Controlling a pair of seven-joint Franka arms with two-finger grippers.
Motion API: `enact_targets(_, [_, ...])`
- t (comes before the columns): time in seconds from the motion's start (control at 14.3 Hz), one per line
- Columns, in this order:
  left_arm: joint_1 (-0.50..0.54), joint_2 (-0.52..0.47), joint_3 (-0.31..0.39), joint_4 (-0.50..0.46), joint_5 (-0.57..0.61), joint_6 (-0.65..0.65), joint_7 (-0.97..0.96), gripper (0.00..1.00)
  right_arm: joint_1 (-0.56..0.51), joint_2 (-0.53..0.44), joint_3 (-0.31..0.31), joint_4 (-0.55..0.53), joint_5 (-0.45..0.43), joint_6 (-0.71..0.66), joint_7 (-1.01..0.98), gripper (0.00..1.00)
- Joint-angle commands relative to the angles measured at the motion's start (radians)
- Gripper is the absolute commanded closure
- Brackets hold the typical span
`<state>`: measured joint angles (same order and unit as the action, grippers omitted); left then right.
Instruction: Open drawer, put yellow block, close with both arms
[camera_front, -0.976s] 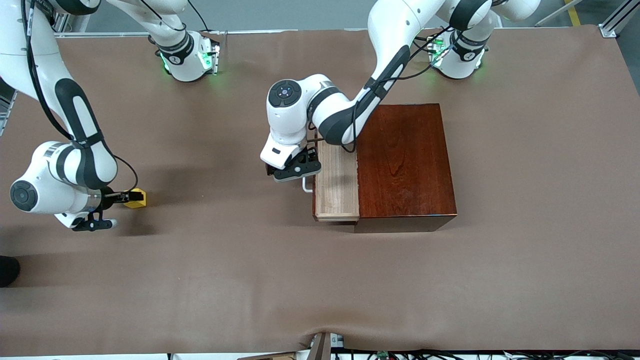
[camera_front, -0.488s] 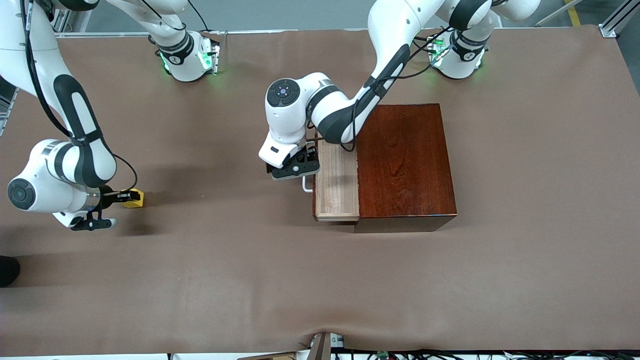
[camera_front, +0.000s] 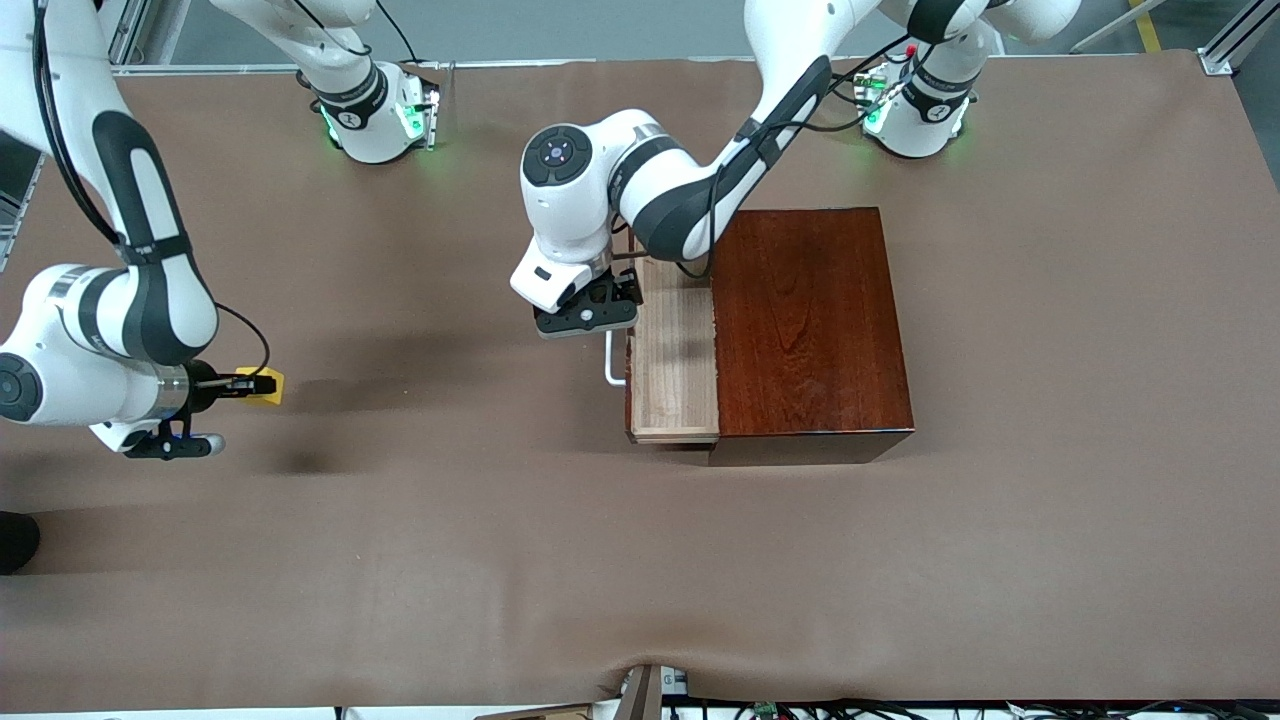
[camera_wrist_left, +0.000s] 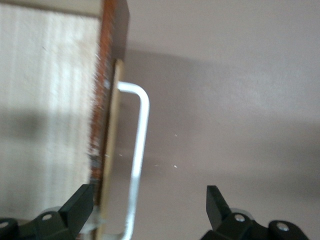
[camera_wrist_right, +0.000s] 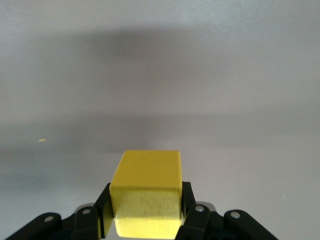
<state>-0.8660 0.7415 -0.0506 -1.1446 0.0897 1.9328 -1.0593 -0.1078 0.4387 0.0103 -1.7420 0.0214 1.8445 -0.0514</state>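
Observation:
The drawer (camera_front: 675, 365) stands pulled out of the dark mahogany box (camera_front: 810, 320), its light wood lining showing. Its white handle (camera_front: 612, 366) points toward the right arm's end of the table. My left gripper (camera_front: 590, 316) is open and empty, above the handle's end that lies farther from the front camera. In the left wrist view the handle (camera_wrist_left: 139, 150) and the drawer front (camera_wrist_left: 109, 100) lie between the spread fingers of the left gripper (camera_wrist_left: 148, 206). My right gripper (camera_front: 240, 385) is shut on the yellow block (camera_front: 264, 385) and holds it a little above the table. The block (camera_wrist_right: 146, 195) also shows in the right wrist view.
The brown table cover (camera_front: 500, 520) lies bare between the block and the box. The arms' green-lit bases (camera_front: 375, 115) stand along the table's edge farthest from the front camera. Cables run along the table's near edge (camera_front: 650, 690).
My right gripper has lifted the yellow block off the table and drawn it slightly toward the right arm's end. My left gripper has risen.

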Motion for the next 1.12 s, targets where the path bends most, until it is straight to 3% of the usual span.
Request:
enact_targets(0.0, [0.075, -0.153, 0.006, -0.027, -0.021, -0.078, 0.07, 0.0, 0.025, -0.038, -0.003, 0.03, 0.078, -0.08, 0.062, 1.0])
enact_targets(0.63, [0.401, -0.389, 0.005, -0.046, -0.025, -0.392, 0.502, 0.0, 0.091, -0.101, -0.001, 0.128, 0.21, -0.269, 0.281, 1.0])
enact_targets(1.05, [0.637, -0.464, 0.003, -0.046, -0.027, -0.502, 0.852, 0.0, 0.298, -0.136, -0.001, 0.197, 0.229, -0.321, 0.718, 1.0])
